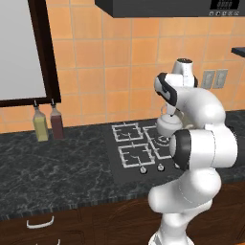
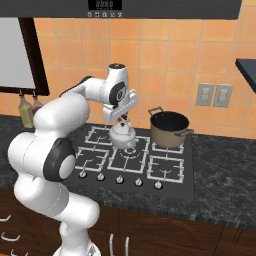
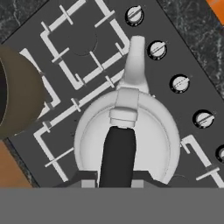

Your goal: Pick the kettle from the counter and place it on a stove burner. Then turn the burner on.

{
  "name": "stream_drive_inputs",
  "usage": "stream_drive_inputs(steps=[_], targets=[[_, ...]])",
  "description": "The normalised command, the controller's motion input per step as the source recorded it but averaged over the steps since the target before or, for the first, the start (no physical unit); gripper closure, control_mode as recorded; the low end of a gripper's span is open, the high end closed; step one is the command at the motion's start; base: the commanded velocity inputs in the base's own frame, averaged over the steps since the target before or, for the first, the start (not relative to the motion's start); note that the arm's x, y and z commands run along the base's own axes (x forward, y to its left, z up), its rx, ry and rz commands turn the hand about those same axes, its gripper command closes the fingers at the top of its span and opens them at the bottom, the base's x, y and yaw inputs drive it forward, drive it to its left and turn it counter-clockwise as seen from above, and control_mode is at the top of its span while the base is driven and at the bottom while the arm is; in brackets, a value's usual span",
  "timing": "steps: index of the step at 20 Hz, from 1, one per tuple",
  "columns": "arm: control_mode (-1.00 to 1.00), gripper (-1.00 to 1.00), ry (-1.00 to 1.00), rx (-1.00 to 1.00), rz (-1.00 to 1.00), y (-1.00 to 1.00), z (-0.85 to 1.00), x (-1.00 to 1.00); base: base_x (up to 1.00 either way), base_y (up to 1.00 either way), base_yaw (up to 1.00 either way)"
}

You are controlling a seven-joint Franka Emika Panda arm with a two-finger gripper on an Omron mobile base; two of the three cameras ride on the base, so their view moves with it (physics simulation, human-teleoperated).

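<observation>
Hand [image 2: 123, 119]: clenched on kettle [image 2: 123, 136] handle, straight above it
Kettle: over centre stove burner [image 2: 131, 155], spout twd knobs [image 2: 120, 179]
Pot [image 2: 169, 129]: back-right grate, apart from kettle

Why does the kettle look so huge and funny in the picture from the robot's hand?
In the hand view the camera sits right above the kettle, so it looms large, with its dark handle running up the middle. In the right base view the kettle looks small and sharp under the end effector. In the left base view the arm partly hides the kettle.
</observation>
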Motion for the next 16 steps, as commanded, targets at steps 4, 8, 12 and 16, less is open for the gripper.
stream_drive_inputs(steps=[4, 8, 12, 16], targets=[[-1.00, 1.00, 0.00, 0.00, -0.03, -0.28, -0.28, 0.16, 0.00, 0.00, 0.00], [-1.00, 1.00, 0.00, 0.00, -0.02, -0.05, -0.31, 0.20, 0.00, 0.00, 0.00], [-1.00, 1.00, 0.00, -0.01, -0.02, 0.00, -0.31, 0.24, 0.00, 0.00, 0.00], [-1.00, 1.00, 0.00, -0.01, -0.02, -0.02, -0.31, 0.21, 0.00, 0.00, 0.00]])
